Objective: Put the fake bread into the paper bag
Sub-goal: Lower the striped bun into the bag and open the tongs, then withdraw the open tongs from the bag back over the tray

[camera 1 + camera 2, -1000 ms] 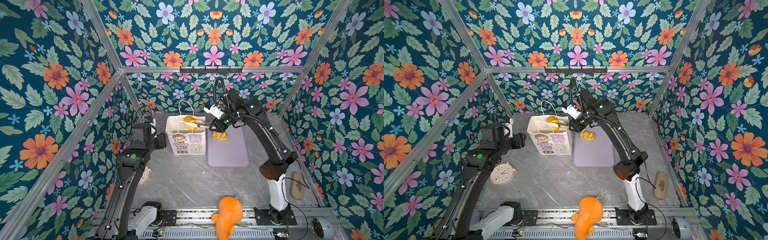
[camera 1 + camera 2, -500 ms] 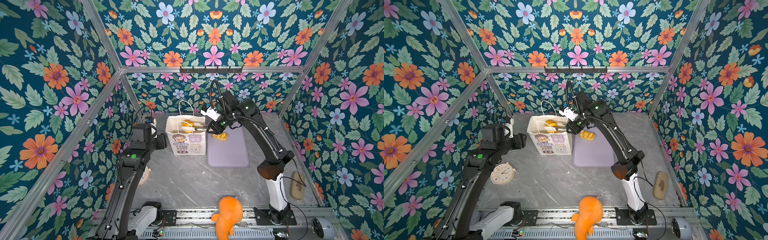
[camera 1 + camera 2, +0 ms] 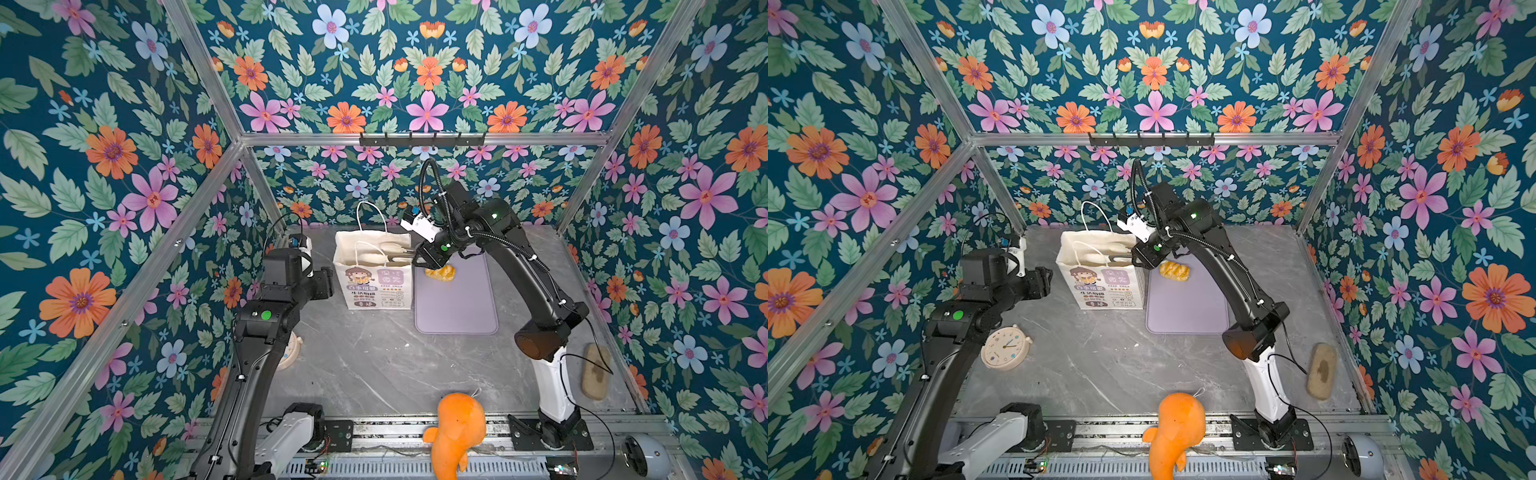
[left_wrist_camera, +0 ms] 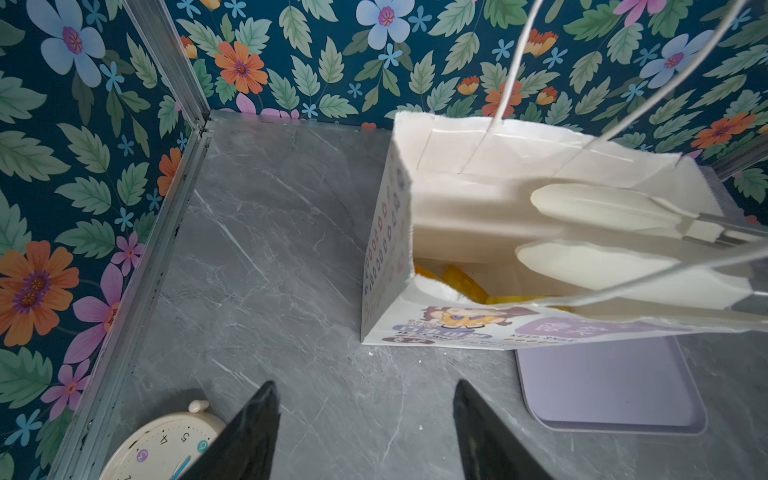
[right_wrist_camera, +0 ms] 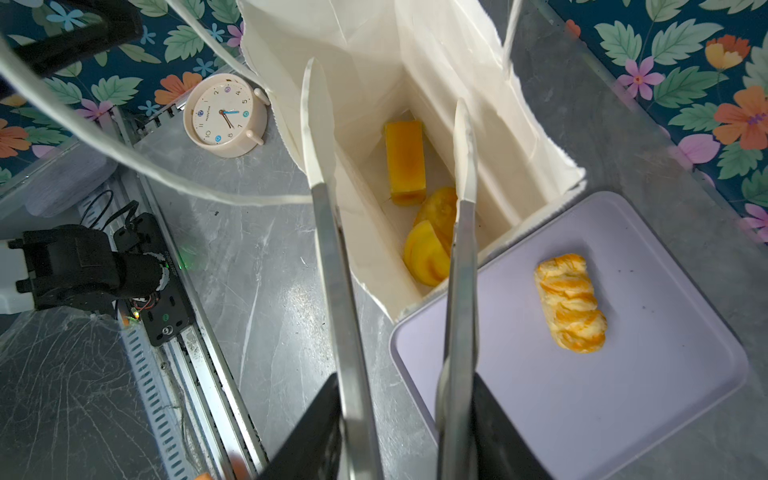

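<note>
Now breads [image 5: 405, 162] in bag [image 5: 478, 62] beneath R claw [image 5: 388, 124]

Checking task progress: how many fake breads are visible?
4: three inside the paper bag, a blocky loaf and two round pieces; a braided roll on the purple tray.

A grey marbled table [image 3: 374, 365] carries everything. On it stand a paper bag [image 3: 376, 282], upright near the back, and a lilac tray [image 3: 457, 307] touching the bag's right side. A cream clock [image 3: 1005, 348] lies at the left. A tan oval pad [image 3: 1322, 376] lies at the right edge, well apart from the tray. An orange plush [image 3: 455, 432] sits at the front edge.
</note>
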You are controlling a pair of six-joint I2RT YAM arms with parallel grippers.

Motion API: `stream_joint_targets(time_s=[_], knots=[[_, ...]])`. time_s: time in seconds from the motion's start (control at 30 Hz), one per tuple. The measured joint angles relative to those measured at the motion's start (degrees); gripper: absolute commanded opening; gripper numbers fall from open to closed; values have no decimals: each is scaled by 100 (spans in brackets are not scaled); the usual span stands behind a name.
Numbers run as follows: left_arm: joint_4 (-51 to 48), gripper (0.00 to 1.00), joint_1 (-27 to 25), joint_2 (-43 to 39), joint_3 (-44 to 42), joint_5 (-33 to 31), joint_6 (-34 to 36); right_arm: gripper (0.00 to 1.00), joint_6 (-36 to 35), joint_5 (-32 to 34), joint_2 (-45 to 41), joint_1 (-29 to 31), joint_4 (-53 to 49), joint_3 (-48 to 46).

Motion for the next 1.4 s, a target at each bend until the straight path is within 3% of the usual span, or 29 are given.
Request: stream_joint_targets(time_s=[0.43,0.63,1.0,1.4], knots=[[0,67,0,-17,-48,11,-11,42,195,-205,-850,42,286,-133],[37,68,0,-15,-85,13,-11,42,343,-219,-1604,44,595,-638],[256,68,0,133,-127,142,-129,42,573,352,-3499,-24,1311,-2798],[680,68,0,334,35,468,-442,41,1235,1572,-4610,-463,1751,-4660]])
